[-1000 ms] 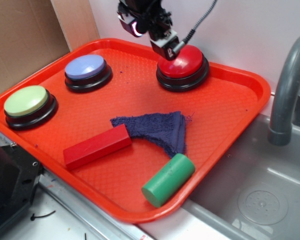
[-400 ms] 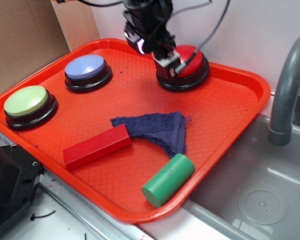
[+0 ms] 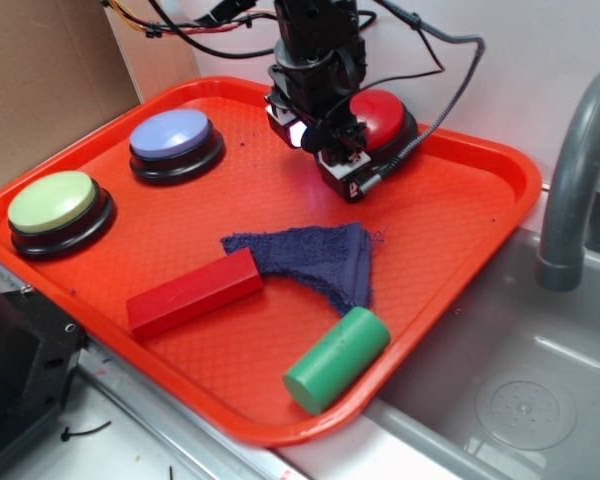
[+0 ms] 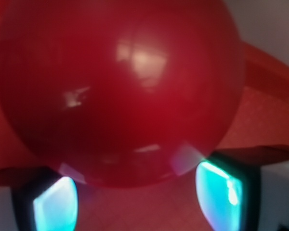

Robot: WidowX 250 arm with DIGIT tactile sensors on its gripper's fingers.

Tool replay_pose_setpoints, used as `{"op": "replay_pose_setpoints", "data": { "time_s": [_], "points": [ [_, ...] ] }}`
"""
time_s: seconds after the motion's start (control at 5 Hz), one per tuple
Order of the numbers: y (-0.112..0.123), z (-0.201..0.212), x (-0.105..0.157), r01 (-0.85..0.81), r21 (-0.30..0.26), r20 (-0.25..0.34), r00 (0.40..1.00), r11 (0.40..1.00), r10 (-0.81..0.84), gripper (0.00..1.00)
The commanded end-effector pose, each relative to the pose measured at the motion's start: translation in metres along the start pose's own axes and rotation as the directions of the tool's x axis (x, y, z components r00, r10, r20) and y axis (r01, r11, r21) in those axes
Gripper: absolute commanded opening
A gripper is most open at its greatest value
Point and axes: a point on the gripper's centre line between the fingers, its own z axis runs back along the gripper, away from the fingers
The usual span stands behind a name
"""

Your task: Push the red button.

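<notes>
1. Nearest you, at the lower middle of the exterior frame, a green cylinder [image 3: 337,359] lies on its side on the orange-red tray [image 3: 480,200], close to the tray's front rim.
2. Just left of it and a little further in, a red rectangular block [image 3: 195,293] lies flat; its right end meets the crumpled dark blue cloth [image 3: 320,256] at the centre of the frame.
3. At the lower right you see the grey sink basin [image 3: 510,390], with the grey faucet [image 3: 580,170] rising at the right edge.
4. On the left side of the tray sits a green domed button [image 3: 53,203] on a black base. Further back, in the upper left, sits a blue-lavender domed button [image 3: 171,135].
5. In the upper middle of the frame you find the gripper [image 3: 342,172], reaching down at the near-left edge of the red button [image 3: 385,112]; whether it touches the dome you cannot tell from this view.
6. The red button stands at the back of the tray, near the far rim, partly hidden by the arm.
7. In the wrist view the red button [image 4: 118,91] fills most of the frame, blurred and glossy. Two fingers [image 4: 220,195] show at the bottom left and bottom right, well apart, so they stand spread and pinch nothing.
</notes>
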Motion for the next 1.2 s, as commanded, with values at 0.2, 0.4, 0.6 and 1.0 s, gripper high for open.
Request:
{"op": "replay_pose_setpoints", "data": {
  "time_s": [0.2, 0.4, 0.6, 1.0],
  "points": [
    [0.013, 0.083, 0.008, -0.058, -0.063, 0.266, 0.961, 0.996, 0.073, 1.00],
    [0.018, 0.084, 0.012, -0.076, -0.097, 0.284, 0.954, 0.992, 0.101, 1.00],
    [0.012, 0.061, 0.024, -0.076, -0.107, 0.252, 0.962, 0.991, 0.101, 1.00],
    [0.005, 0.033, 0.035, -0.048, -0.058, 0.206, 0.977, 0.997, 0.059, 1.00]
  ]
}}
